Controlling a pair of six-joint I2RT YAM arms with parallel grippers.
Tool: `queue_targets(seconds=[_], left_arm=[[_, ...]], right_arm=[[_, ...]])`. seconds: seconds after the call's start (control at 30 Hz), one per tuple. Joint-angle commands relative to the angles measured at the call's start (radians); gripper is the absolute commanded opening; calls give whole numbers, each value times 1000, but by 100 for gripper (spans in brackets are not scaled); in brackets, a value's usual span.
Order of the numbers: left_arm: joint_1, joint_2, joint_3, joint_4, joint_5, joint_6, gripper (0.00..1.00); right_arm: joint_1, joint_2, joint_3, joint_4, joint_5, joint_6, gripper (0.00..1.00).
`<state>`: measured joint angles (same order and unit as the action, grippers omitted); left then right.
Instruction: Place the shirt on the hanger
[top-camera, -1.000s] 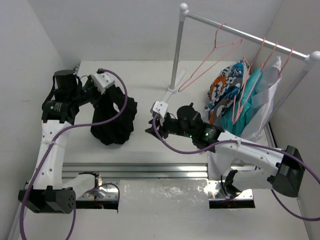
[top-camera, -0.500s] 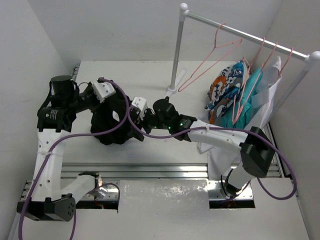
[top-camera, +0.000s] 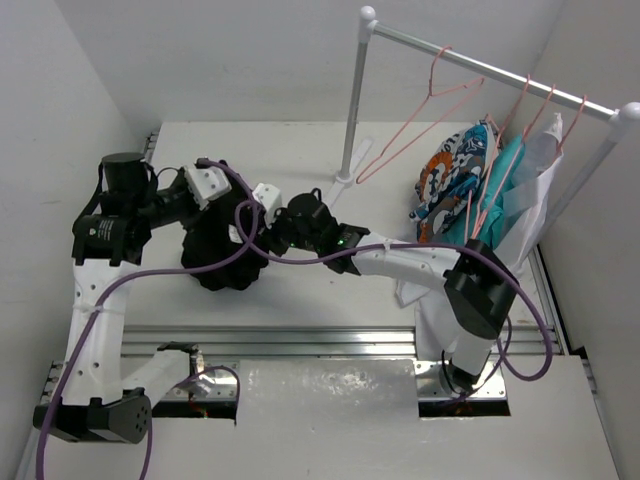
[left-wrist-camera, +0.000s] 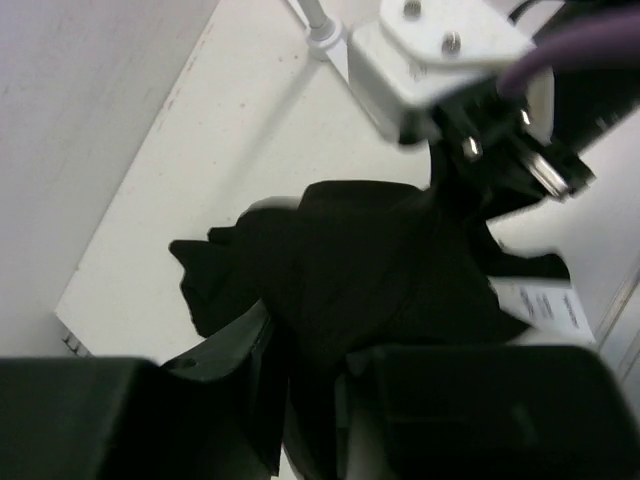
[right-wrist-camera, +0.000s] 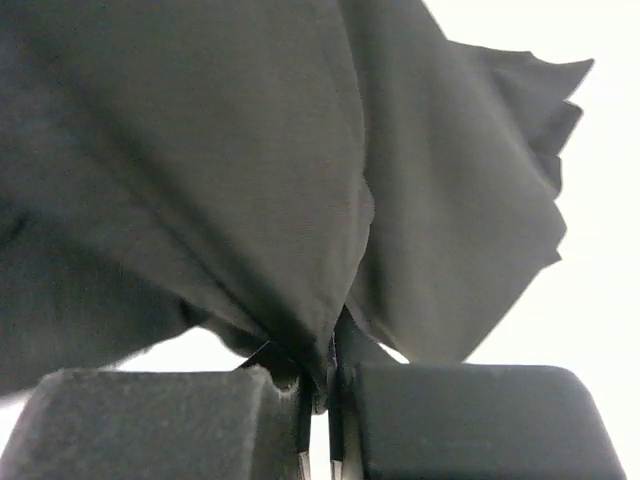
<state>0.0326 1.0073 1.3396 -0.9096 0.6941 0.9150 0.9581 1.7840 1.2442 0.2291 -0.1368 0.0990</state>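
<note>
- R gripper: jaws nearly closed, pinching a fold of shirt betw. them.
- L gripper: narrow gap, shirt cloth clamped inside; R gripper just ahead.

Crumpled black shirt bunched left of centre, pink hanger on rail

- No text, brand, number or sign can be read in any view.
- White label, left wrist view, lying against the edge of the black shirt: it carries faint grey lines of print, too blurred to make out a single letter or figure.
</note>
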Motion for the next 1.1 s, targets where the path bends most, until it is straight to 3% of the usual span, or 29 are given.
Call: queue_targets(seconds=[0.0,0.07,0.17,0.27,0.37,0.53,0.67,0.83,0.97,1.07], left_arm=[[12,-27,23,21,19,-19,21],[10,-26,-29,75,-28,-48,40],[10,-27,-110,126,-59,-77,64],[10,-36,-207,97,-3,-38,65],[9,-41,-298,133,-2,-53,55],[1,-27,-349,147,24,-50,65],[-5,-35,-350,109,164,-59,67],[-8,-33,-391,201,258,-143,71],[-14,-13,-503,403,123,-292,77],[-14,33,-565,544,24,-381,78]], right_arm=[[-45,-128,-66,114,208,31,0],[-51,-208,-110,113,346,12,0],[-35,-276,-138,110,400,-39,0],[8,-273,-115,80,485,-91,0],[13,-242,-60,23,516,-114,0],[14,-204,14,-53,558,-49,0],[14,-160,76,-80,655,68,0],[16,-26,280,-103,698,119,0],[16,60,389,-116,717,102,0],[14,49,364,-87,712,110,0]])
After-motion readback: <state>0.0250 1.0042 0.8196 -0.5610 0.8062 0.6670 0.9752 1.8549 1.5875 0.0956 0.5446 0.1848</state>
